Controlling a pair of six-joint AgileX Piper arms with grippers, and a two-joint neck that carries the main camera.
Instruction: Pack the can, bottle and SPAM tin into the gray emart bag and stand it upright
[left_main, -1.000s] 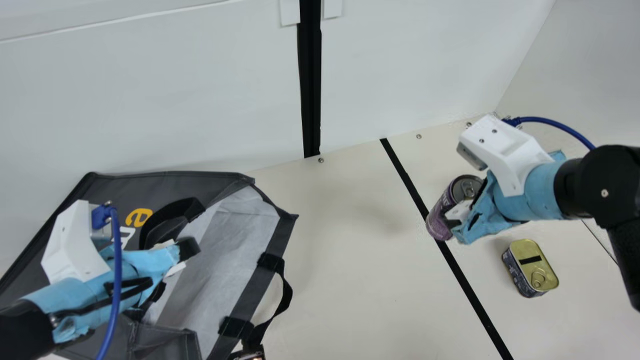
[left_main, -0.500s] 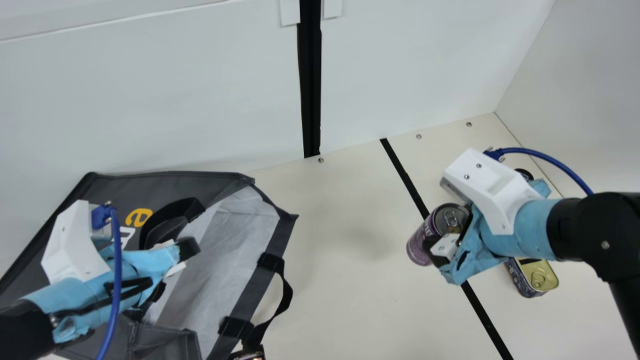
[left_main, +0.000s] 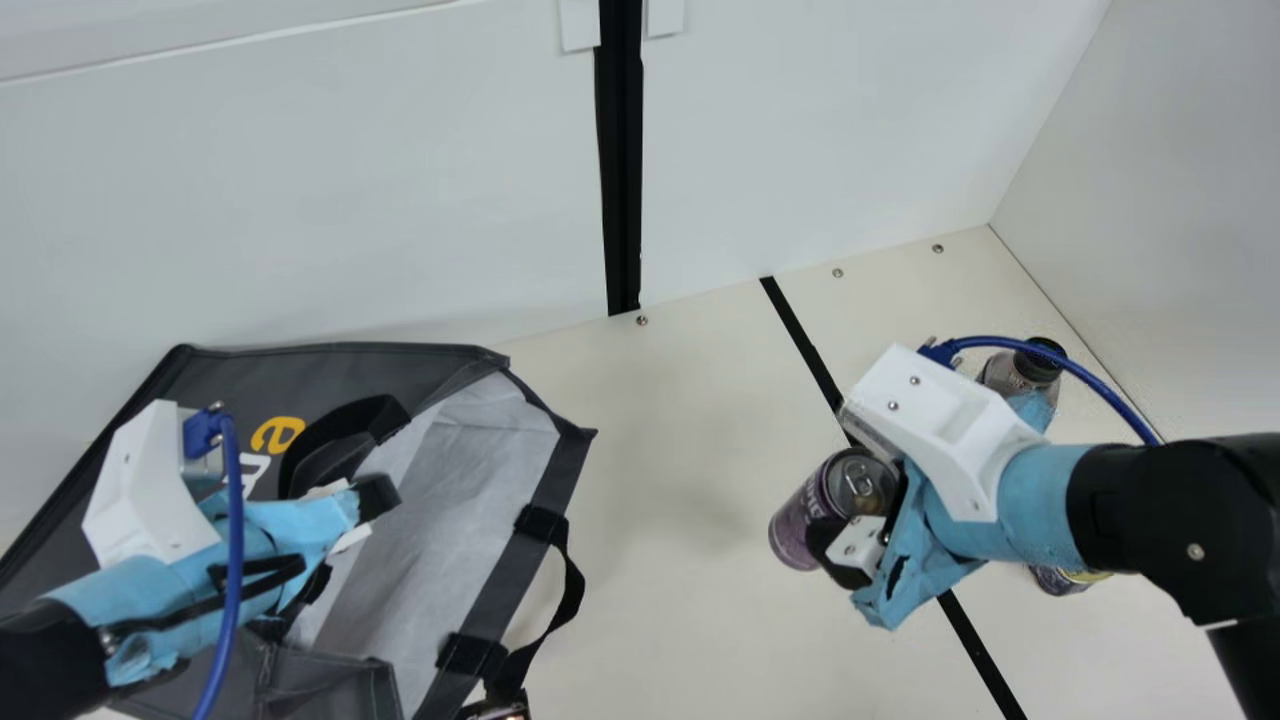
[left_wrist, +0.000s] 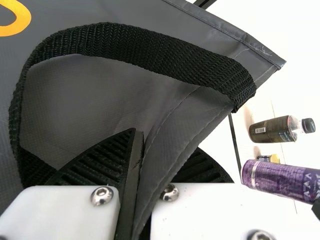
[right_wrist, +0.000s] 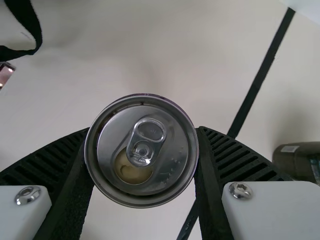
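Two holds | left jaws clenching bag (left_main: 450, 500) | right jaws, can (left_main: 812, 515) | SPAM tin (left_main: 1062, 582) mostly hidden, bottle (left_main: 1008, 372) partly

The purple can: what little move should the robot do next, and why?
Probably ease the can toward the gray bag: the right gripper holds it above the table, the bag's mouth gapes, and the left gripper pinches its edge.

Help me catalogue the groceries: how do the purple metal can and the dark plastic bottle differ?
The purple metal can ends in a flat silver lid with a pull tab; the dark plastic bottle narrows to a black cap. The can is held off the cream table in the right tool, while the bottle rests on it. Both have rounded bodies.
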